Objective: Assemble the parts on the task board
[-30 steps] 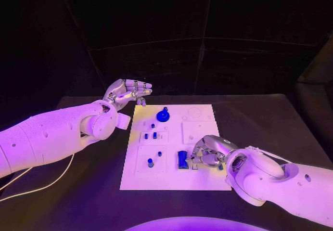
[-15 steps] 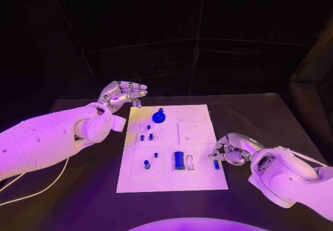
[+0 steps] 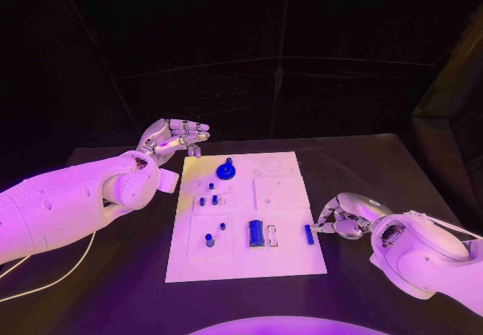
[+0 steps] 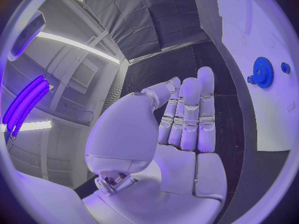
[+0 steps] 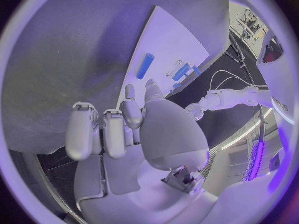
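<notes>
Blue cylinder part lying on board

White rectangular task board (image 3: 284,262) mid-table. Right hand (image 3: 345,217) has pulled back off the board's right edge, fingers curled, empty; small blue cylinder part (image 3: 309,234) lies beside it. Left hand (image 3: 173,137) stays raised far-left, curled on nothing. Fingertip contact unclear.

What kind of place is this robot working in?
Probably a robotics lab or demo booth: a black table backed by dark drapes, a white task board carrying small blue parts, and ceiling strip lights in the left wrist view.
</notes>
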Available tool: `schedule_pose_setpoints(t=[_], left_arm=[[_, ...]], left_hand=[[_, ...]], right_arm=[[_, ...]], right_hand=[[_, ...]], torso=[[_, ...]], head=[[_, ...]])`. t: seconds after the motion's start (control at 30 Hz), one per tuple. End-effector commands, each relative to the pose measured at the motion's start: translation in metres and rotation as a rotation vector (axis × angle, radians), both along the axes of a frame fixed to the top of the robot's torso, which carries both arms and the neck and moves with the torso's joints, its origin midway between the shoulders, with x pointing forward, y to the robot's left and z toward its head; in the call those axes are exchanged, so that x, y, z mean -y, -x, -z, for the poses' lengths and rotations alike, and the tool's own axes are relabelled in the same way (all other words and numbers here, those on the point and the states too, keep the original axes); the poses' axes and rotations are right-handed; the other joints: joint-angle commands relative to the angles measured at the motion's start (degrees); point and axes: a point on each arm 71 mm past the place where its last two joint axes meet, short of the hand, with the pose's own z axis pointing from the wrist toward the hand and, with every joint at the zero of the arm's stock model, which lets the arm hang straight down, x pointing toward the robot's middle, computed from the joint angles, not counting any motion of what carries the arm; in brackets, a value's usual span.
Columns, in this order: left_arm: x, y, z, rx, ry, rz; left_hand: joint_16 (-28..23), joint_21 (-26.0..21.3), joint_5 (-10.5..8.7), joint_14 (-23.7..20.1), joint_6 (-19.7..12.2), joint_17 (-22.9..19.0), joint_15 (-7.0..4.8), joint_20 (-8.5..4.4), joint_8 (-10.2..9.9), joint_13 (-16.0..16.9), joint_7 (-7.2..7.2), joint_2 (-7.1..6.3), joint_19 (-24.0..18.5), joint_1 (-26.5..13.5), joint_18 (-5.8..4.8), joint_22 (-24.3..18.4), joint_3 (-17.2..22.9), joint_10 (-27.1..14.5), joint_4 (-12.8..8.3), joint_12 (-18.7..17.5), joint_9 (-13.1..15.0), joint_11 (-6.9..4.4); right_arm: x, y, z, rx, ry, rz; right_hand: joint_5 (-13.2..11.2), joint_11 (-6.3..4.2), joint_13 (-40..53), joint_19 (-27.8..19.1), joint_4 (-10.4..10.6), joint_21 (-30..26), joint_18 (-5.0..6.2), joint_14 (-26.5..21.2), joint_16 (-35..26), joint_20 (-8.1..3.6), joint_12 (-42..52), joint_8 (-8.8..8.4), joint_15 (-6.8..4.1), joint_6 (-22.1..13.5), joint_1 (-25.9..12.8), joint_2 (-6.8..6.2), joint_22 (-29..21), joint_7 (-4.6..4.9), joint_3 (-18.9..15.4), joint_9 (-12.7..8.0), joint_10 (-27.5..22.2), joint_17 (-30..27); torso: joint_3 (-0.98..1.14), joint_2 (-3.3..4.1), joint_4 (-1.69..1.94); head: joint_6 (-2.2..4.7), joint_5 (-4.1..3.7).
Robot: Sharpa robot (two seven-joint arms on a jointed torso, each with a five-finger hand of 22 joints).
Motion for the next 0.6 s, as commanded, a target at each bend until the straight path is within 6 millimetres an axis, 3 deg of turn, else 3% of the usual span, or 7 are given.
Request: schedule_pose_setpoints(t=[0.03,0.4,0.6], left_arm=[[0.0,0.0,-0.001,0.005,0.005,0.005],[0.0,0.0,0.0,0.003,0.004,0.006],[0.0,0.0,0.0,0.002,0.004,0.006]], left_hand=[[-0.2,-0.2,0.16,-0.5,0.1,-0.1,-0.05,-0.06,0.1,-0.1,-0.05,0.34,-0.4,-0.1,0.87,-0.1,-0.3,-0.3,0.0,0.2,-0.1,0.04],[-0.2,-0.2,0.16,-0.5,0.1,-0.1,-0.05,-0.06,0.1,-0.1,-0.05,0.34,-0.4,-0.1,0.87,-0.1,-0.3,-0.3,0.0,0.2,-0.1,0.04],[-0.2,-0.2,0.16,-0.5,0.1,-0.1,-0.05,-0.06,0.1,-0.1,-0.05,0.34,-0.4,-0.1,0.87,-0.1,-0.3,-0.3,0.0,0.2,-0.1,0.04]], right_arm=[[-0.001,0.0,0.003,-0.022,0.053,-0.01],[-0.012,-0.005,0.01,-0.055,0.076,-0.041],[-0.018,-0.006,0.012,-0.065,0.082,-0.056]], right_hand=[[0.1,0.11,-0.1,-0.1,0.1,0.1,-0.77,3.6,0.0,0.19,-0.4,-0.31,0.23,0.4,-0.8,0.1,-0.1,0.0,-0.4,-0.1,-0.1,2.0],[0.4,0.03,-0.1,-0.2,0.3,0.0,-0.75,3.6,-0.1,0.16,-0.5,-0.44,0.17,0.8,-1.0,-0.16,-0.2,-0.11,-0.8,-0.1,-0.2,2.0],[0.6,-0.14,-0.1,-0.2,-0.1,0.0,-0.74,3.6,-0.1,0.08,-0.5,-0.47,0.04,1.5,-0.2,-0.18,-0.2,-0.3,-0.8,0.1,-0.2,2.0]], torso=[[-0.02,0.05,0.12],[-0.05,0.07,-0.06],[-0.04,0.01,0.04]], head=[[-0.11,0.0],[-0.41,0.15],[-0.5,0.06]])
